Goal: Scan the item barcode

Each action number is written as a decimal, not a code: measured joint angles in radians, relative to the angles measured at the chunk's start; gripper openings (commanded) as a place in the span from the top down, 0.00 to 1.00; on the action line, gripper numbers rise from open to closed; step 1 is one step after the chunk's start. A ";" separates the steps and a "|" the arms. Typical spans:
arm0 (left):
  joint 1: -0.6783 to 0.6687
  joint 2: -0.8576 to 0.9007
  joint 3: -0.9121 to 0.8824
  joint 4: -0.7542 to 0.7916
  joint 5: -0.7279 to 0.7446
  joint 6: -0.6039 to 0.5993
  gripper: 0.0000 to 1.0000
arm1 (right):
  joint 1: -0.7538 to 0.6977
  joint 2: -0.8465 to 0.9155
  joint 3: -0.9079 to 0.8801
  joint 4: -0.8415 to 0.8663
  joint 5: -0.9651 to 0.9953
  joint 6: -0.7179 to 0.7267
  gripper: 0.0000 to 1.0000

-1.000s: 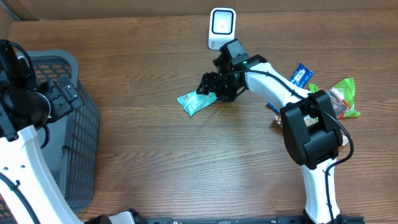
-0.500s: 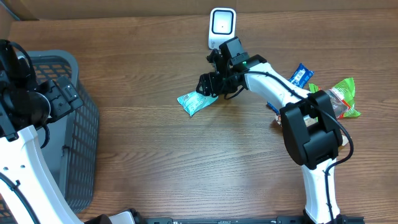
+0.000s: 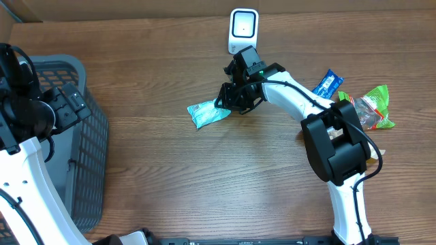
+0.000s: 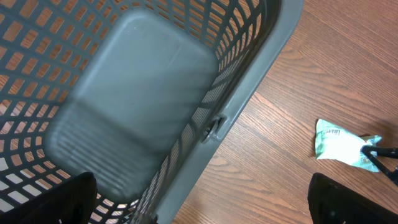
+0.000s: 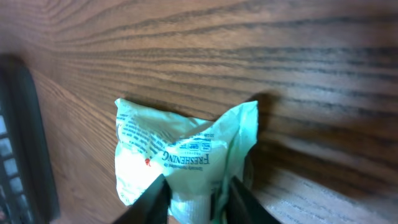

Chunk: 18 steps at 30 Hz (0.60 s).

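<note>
**A:** Your right gripper point(image 5: 196, 205) has its fingers point(image 5: 154, 202) pinched on one edge of the mint packet point(image 5: 180, 149). The packet's lying on the table point(image 3: 170, 184) near the scanner point(image 3: 243, 27). Good enough to lift?

**B:** Looks like a thin bite on crinkly film to me, so lift slow and watch for slip. Then turn the printed face toward the scanner window. I can't spot the barcode from here. Your left gripper point(image 3: 68, 105) is spread wide over the basket point(image 4: 249, 81), so don't count on it.
</note>
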 measured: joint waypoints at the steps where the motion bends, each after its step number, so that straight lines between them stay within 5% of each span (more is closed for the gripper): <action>1: 0.000 0.000 0.000 0.000 0.000 0.000 0.00 | 0.000 0.001 0.000 0.000 -0.004 0.002 0.90; 3: 0.000 0.000 0.000 0.000 0.000 0.000 0.00 | 0.001 0.001 0.000 -0.001 -0.011 0.006 0.96; 18: 0.000 0.000 0.000 0.000 0.000 0.000 0.00 | 0.000 0.006 0.000 -0.006 -0.066 0.066 0.96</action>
